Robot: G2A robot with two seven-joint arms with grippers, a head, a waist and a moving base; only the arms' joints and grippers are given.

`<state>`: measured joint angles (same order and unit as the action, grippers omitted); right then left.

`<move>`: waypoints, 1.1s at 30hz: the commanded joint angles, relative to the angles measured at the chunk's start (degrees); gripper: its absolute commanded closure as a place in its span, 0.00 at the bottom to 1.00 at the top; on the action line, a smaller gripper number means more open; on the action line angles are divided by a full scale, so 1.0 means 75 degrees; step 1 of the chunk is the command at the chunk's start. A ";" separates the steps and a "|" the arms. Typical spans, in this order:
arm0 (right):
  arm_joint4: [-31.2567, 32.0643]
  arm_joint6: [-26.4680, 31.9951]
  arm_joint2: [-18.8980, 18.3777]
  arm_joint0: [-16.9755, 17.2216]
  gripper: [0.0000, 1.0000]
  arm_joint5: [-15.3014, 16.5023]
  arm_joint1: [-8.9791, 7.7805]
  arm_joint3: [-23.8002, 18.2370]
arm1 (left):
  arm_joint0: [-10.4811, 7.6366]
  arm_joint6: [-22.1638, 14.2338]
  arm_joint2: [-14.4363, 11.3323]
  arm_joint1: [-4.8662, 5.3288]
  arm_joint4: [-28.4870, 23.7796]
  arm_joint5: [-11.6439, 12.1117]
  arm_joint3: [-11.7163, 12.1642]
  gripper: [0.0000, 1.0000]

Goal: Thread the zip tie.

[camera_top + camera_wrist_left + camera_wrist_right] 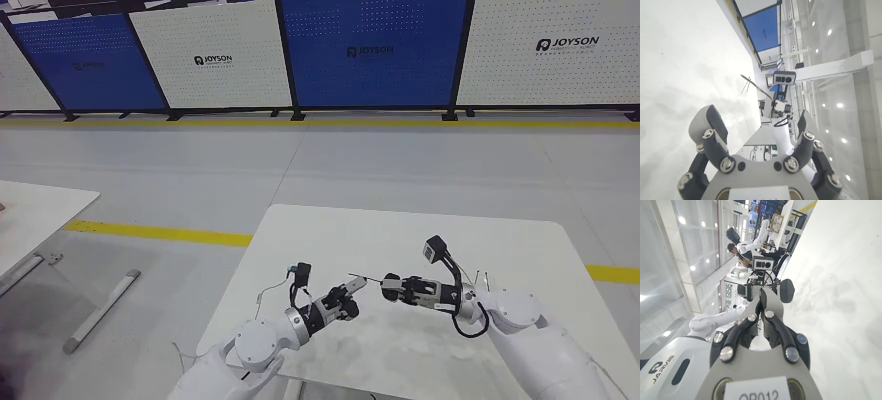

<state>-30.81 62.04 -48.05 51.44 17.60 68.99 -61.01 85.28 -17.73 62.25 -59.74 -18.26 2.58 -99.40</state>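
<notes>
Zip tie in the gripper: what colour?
The zip tie is black; clearest in the left wrist view.

Bright, even indoor light is supplied by round ceiling lamps (839,105), flared to one side of the jaws of the left gripper (759,115); soft faint shadows are cast on the white table (838,256) beyond the jaws of the right gripper (761,294); edges are bowed by wide-angle distortion.

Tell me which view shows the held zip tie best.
The left wrist view: the zip tie sticks out clearly from the right gripper. The top view shows a faint thin line; in the right wrist view the shut fingers hide it.
</notes>
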 commanded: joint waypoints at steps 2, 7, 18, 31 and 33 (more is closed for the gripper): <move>0.0000 0.0000 0.0000 0.0000 1.00 0.0000 0.0000 0.0000 | -0.0002 0.0090 -0.0010 -0.0004 -0.0014 0.0008 0.0000 0.00; 0.0046 -0.0013 -0.0046 0.0087 1.00 -0.0001 -0.0015 -0.0154 | -0.0002 0.0090 -0.0010 -0.0004 -0.0014 0.0008 0.0000 0.00; -0.0699 0.1852 -0.0176 -0.0136 1.00 0.0060 0.0029 0.0501 | -0.0002 0.0090 -0.0010 -0.0004 -0.0014 0.0008 0.0000 0.00; -0.0609 0.1948 -0.0014 -0.0312 1.00 -0.0129 0.0102 0.0688 | -0.0002 0.0090 -0.0010 -0.0004 -0.0014 0.0008 0.0000 0.00; -0.0584 0.1877 -0.0017 -0.0297 1.00 -0.0136 0.0102 0.0682 | -0.0013 0.0080 -0.0044 -0.0012 0.0031 0.0013 -0.0003 0.00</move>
<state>-35.38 76.65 -48.16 49.11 16.64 69.76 -55.85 85.24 -17.06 62.07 -59.79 -18.25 2.64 -99.42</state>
